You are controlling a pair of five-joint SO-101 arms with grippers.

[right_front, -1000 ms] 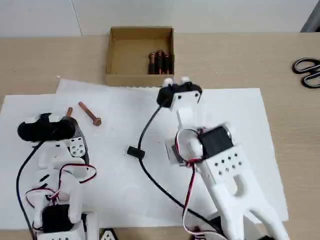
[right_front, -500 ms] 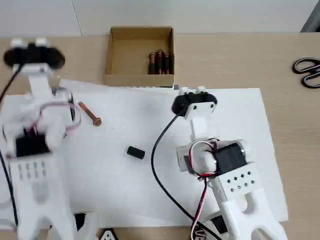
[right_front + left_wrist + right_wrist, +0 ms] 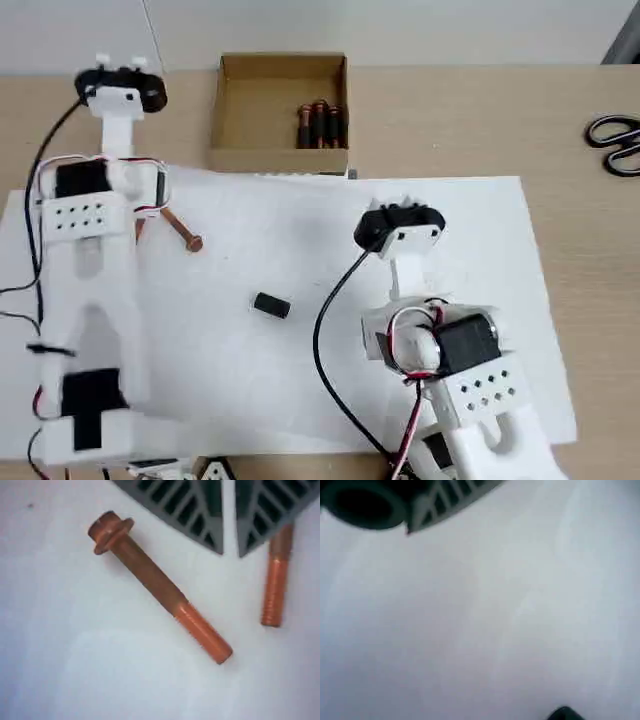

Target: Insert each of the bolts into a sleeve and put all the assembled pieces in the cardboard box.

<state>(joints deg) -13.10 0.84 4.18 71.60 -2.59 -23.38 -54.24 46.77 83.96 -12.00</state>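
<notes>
Two copper bolts lie on the white paper at the left. One bolt [image 3: 181,229] [image 3: 159,585] lies bare. The other bolt [image 3: 139,226] [image 3: 275,587] is partly covered by my left arm [image 3: 95,200]. My left gripper [image 3: 231,554] hovers just above that second bolt's head end, shut but for a thin slit, with nothing in it. A black sleeve [image 3: 271,305] lies mid-paper. The cardboard box [image 3: 275,158] at the back holds several assembled pieces [image 3: 320,125]. My right arm's wrist [image 3: 400,228] stands over the paper right of the sleeve. Part of my right gripper [image 3: 445,500] shows dark above bare paper.
The white paper [image 3: 480,230] covers most of the table in front of the box. Scissors [image 3: 612,143] lie at the far right edge of the wooden table. A black cable [image 3: 325,340] runs from the right arm across the paper.
My left arm unfolded from the front left and stretched out over the two bolts. My right arm drew back from the box toward the front of the table.
</notes>
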